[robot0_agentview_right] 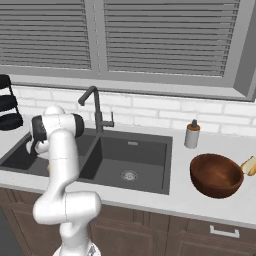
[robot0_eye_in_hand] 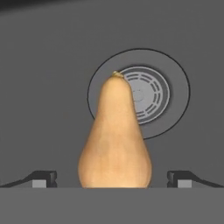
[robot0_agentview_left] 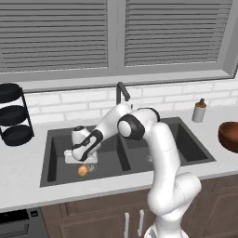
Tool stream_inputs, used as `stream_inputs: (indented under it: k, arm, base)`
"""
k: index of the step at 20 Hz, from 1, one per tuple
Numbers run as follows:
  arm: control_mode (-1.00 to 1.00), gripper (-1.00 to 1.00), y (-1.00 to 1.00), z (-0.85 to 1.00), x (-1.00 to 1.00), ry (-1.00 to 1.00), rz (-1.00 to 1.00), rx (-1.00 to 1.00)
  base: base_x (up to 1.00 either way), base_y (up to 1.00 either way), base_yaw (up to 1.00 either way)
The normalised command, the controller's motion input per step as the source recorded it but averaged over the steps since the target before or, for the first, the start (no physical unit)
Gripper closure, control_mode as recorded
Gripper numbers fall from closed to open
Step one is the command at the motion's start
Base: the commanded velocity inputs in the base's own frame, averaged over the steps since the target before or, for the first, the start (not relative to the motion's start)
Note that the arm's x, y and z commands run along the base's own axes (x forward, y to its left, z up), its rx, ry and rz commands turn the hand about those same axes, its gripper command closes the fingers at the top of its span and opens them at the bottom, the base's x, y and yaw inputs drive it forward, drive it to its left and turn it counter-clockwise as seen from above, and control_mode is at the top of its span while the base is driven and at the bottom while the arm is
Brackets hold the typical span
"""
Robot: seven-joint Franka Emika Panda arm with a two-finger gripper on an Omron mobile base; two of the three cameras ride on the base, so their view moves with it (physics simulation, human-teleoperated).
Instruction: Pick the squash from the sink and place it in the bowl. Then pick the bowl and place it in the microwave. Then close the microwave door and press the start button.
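The squash (robot0_eye_in_hand: 115,140), tan-orange and pear-shaped, stands in the left basin of the dark sink (robot0_agentview_left: 56,139), beside the round drain (robot0_eye_in_hand: 151,94). My gripper (robot0_eye_in_hand: 112,180) is open, and its two fingertips (robot0_eye_in_hand: 43,179) flank the squash's wide base with a gap on each side. From the left base view the gripper (robot0_agentview_left: 83,164) hangs just above the squash (robot0_agentview_left: 82,171). The reddish-brown wooden bowl (robot0_agentview_right: 216,175) sits on the counter to the right of the sink (robot0_agentview_right: 150,150), and it also shows at the right edge as the bowl (robot0_agentview_left: 230,135).
A tall dark faucet (robot0_agentview_left: 122,93) rises behind the basin divider. A soap dispenser (robot0_agentview_right: 191,134) stands behind the bowl, and a yellow fruit (robot0_agentview_right: 248,166) lies at the far right. A black tiered rack (robot0_agentview_left: 14,114) stands on the left counter.
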Motion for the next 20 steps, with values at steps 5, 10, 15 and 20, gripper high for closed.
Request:
stream_inputs:
  k: [5,10,15,20]
  arm:
    - [-1.00,-1.00,0.00,-0.29,0.00,0.00,0.00,0.00]
    - [-1.00,-1.00,0.00,-0.37,0.00,0.00,0.00,0.00]
    - [-1.00,1.00,0.09,-0.36,0.00,0.00,0.00,0.00]
    - [-1.00,1.00,-0.01,0.02,-0.02,-0.01,0.00,0.01]
  base:
    - [0.00,0.00,0.00]
    - [0.00,0.00,0.00]
    - [0.00,0.00,0.00]
    - [0.00,0.00,0.00]
